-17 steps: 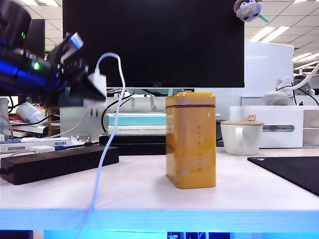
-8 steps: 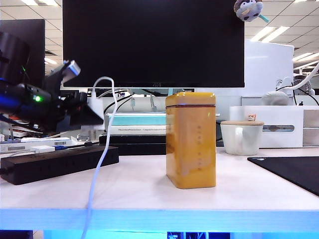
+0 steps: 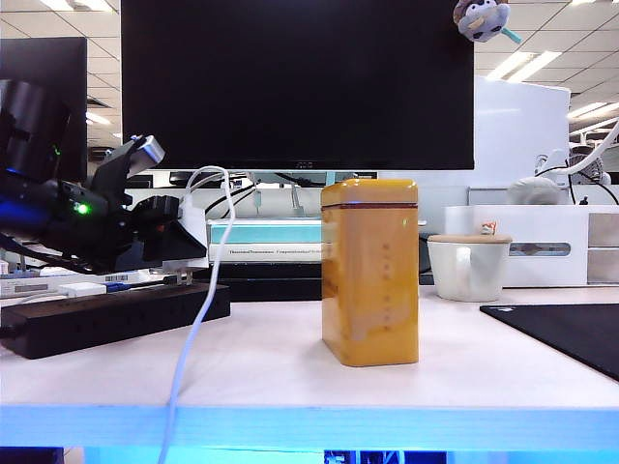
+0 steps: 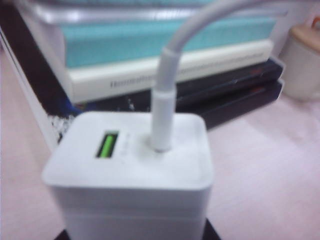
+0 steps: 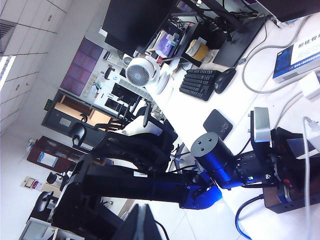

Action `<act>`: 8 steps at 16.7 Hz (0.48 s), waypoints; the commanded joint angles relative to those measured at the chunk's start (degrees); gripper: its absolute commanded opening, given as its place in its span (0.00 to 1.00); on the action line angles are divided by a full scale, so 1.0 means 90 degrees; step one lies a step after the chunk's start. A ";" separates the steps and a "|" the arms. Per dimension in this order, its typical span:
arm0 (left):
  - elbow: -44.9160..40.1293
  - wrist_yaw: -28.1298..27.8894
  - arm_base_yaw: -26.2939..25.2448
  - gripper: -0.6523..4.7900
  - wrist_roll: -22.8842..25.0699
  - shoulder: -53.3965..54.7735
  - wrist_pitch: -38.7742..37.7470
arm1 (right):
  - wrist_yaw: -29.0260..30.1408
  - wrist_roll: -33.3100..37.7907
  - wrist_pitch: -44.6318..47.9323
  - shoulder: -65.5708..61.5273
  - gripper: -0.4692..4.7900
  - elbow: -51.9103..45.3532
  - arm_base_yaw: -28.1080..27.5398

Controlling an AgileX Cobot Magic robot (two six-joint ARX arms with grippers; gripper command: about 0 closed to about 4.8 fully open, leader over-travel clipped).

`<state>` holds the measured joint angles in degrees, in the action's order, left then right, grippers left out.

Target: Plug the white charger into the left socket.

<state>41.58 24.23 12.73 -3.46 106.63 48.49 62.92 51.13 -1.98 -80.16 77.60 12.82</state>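
Note:
My left gripper [image 3: 179, 249] is shut on the white charger [image 3: 195, 227], whose prongs point down just above the far-right end of the black power strip [image 3: 116, 317]. The thin white cable [image 3: 198, 319] loops up from the charger and falls over the table's front edge. The left wrist view is filled by the charger [image 4: 130, 170] with its green port and the cable plug [image 4: 164, 115]; the left gripper [image 4: 135, 236] shows only as dark finger corners beside it. The left socket cannot be made out from this low angle. My right gripper [image 5: 142, 225] is shut and empty, off to the side.
A tall yellow tin [image 3: 370, 271] stands mid-table. A lidded white cup [image 3: 469, 266] and a black mat [image 3: 571, 333] are on the right. Books [image 3: 266, 242] and a monitor [image 3: 300, 77] stand behind. A flat white box [image 3: 82, 288] lies behind the strip.
The left arm has come down with the charger, from well above the power strip to just over its top face. The cable loop sank with it. The right gripper has kept still.

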 commanded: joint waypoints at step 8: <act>0.0056 0.0415 0.0153 0.44 0.0243 0.0372 0.0287 | -0.0002 -0.0187 0.0078 0.0039 0.08 0.0019 -0.0005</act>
<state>41.98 28.12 14.09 -3.01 109.67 52.73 62.78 50.17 -1.98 -80.16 77.60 12.80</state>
